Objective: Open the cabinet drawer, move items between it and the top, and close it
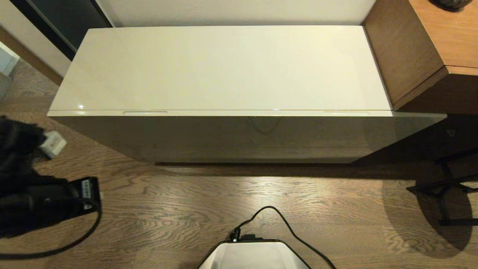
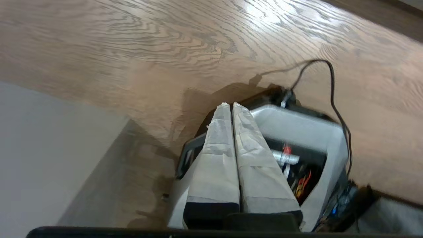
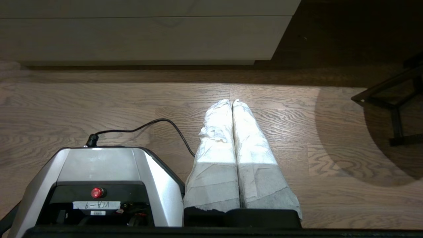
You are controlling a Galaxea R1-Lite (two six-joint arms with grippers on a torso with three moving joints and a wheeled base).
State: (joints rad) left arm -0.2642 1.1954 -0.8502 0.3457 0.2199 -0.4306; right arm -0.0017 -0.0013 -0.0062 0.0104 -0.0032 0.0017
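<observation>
Left pincer point(image 2: 230, 105) shut — over floor point(image 2: 165, 49), drawer point(image 1: 239, 113) seemingly closed.

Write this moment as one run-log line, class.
drawer: closed | top: bare | left gripper: shut, empty, above floor | right gripper: shut, empty, parked above floor

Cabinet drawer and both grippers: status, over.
Left gripper shut, empty, over the floor by the robot's base. Right gripper shut, empty, low over floor. Drawer closed, cabinet top bare. Nothing in the way.
</observation>
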